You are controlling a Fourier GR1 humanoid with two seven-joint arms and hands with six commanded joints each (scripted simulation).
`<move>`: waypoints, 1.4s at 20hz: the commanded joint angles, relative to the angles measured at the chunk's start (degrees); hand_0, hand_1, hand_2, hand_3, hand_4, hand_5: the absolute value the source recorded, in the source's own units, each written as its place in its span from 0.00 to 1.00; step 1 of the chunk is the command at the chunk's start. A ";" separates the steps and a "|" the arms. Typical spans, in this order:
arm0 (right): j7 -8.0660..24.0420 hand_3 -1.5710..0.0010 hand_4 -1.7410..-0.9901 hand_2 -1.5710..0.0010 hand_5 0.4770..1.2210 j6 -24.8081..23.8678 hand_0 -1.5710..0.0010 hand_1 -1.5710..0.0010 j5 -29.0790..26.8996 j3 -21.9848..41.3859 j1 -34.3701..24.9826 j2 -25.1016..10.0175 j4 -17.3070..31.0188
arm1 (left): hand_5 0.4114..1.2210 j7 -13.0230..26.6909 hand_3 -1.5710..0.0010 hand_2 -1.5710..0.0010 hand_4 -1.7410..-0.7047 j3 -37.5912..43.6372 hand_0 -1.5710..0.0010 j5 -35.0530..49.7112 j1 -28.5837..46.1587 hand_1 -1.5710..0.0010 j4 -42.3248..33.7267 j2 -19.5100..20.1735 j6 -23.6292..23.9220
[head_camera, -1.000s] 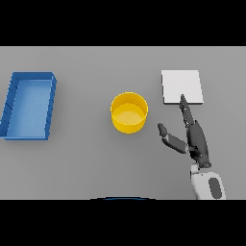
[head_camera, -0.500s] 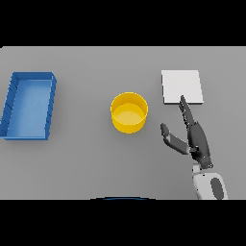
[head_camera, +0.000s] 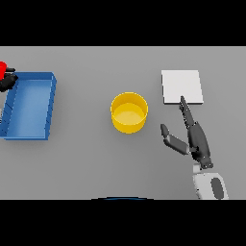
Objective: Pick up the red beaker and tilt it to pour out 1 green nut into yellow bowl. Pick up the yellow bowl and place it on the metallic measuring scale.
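The yellow bowl point(head_camera: 129, 112) stands upright at the table's middle; I see no green nut in it. The flat metallic scale point(head_camera: 181, 86) lies to its right, further back. My right hand point(head_camera: 193, 138) rests open to the right of the bowl, apart from it, fingers straight and pointing at the scale's near edge, thumb spread toward the bowl. At the far left edge a piece of the red beaker point(head_camera: 2, 70) shows, with my dark left hand point(head_camera: 7, 81) closed against it, over the blue bin's back left corner. Most of both is cut off.
A blue open bin point(head_camera: 30, 104) sits at the left side of the table, nothing visible inside. Grey table surface lies between the bin, the bowl and the scale.
The red beaker and my left hand have come into view at the far left edge. The right hand, the bowl and the scale have stayed put.
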 commanded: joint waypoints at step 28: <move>5.21 1.00 0.80 1.00 0.20 8.82 1.00 1.00 22.91 12.11 -16.79 -14.85 5.00 | 0.34 0.15 1.00 1.00 0.90 -2.68 1.00 5.36 6.42 1.00 -12.73 -0.29 -10.88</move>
